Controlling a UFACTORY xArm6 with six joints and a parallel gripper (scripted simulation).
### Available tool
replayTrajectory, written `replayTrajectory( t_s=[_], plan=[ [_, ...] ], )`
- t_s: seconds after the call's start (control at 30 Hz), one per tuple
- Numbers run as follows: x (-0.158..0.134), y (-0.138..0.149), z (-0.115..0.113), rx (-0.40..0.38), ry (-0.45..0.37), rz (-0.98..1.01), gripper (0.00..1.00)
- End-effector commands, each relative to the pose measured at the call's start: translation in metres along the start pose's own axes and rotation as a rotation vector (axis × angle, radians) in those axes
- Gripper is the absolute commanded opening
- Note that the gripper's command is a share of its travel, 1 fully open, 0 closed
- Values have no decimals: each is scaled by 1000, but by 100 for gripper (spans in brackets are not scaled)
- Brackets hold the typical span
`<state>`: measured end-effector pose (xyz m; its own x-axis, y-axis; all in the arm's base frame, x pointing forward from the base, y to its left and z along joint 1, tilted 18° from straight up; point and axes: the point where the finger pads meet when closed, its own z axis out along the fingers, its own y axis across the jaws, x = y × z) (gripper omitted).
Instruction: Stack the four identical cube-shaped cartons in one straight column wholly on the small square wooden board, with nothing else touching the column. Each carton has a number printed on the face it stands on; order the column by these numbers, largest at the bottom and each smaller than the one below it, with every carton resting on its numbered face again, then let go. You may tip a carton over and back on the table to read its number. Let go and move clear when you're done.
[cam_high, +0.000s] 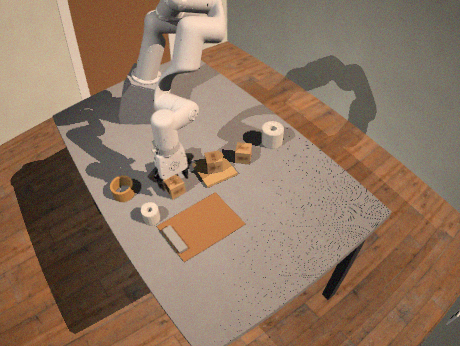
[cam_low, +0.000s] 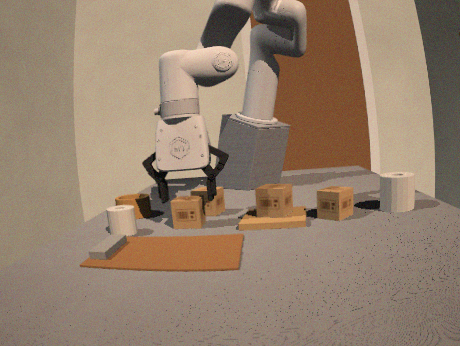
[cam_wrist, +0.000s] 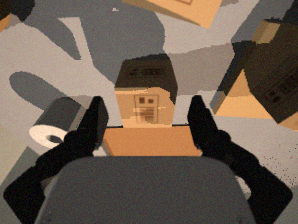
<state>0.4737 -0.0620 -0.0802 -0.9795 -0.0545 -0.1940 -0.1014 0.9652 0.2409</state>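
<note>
Spread, empty end effector (cam_low: 186, 192) astride 1 of 4 tan label-printed cube cartons (cam_low: 188, 212).

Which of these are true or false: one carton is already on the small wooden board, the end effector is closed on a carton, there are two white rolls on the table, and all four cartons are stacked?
One carton stands on the small wooden board: true.
The end effector is closed on a carton: false; it is open, holding nothing, its fingers straddling the front carton.
Two white rolls stand on the table: true.
All four cartons are stacked: false; none sits on another, and a fourth carton stands alone.
</note>
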Motion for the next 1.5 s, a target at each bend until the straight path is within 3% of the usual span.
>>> replayTrajectory(
  t_s=[0.0,1.47],
  plan=[
    [-2,-1,4,1,-4,0,100],
    [-1,-1,20,3,-3,0,100]
  ],
)
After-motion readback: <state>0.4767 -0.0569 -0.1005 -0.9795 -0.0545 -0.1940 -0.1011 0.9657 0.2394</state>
